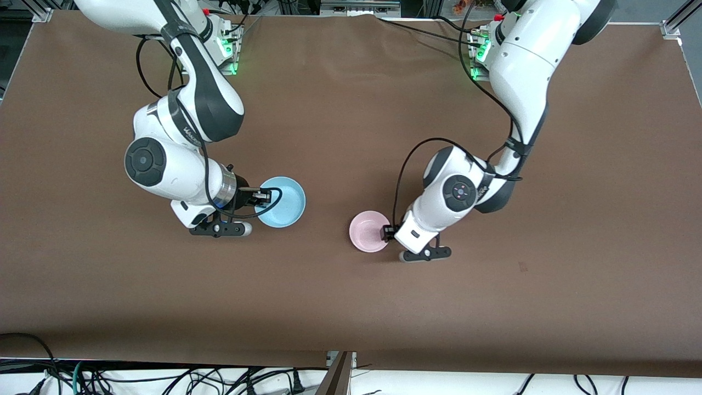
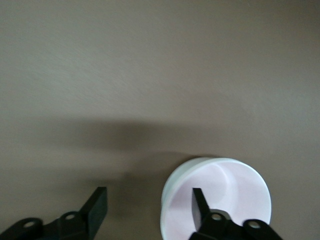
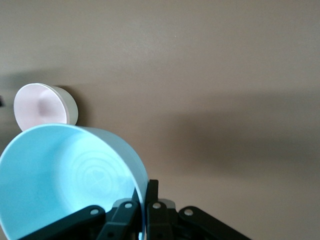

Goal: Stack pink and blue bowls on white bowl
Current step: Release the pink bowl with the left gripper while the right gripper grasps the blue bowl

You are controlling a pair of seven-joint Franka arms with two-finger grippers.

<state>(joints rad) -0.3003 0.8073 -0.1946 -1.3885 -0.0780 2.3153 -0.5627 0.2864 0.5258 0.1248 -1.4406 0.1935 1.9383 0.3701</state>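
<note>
Brown cloth covers the tabletop [image 1: 351, 307]. Toward the right arm's end, the empty glossy sky-blue bowl [image 1: 281, 201] is pinched by its rim in the right claw [image 1: 262, 196]. Well apart, the empty glossy pale pink bowl [image 1: 369, 231] sits with the left claw [image 1: 387, 232] spread wide astride its rim.

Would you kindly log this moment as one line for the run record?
right pincer: shut on blue bowl rim | left pincer: open, straddling pink bowl rim | white bowl: under pink bowl | stacking: not yet done
</note>
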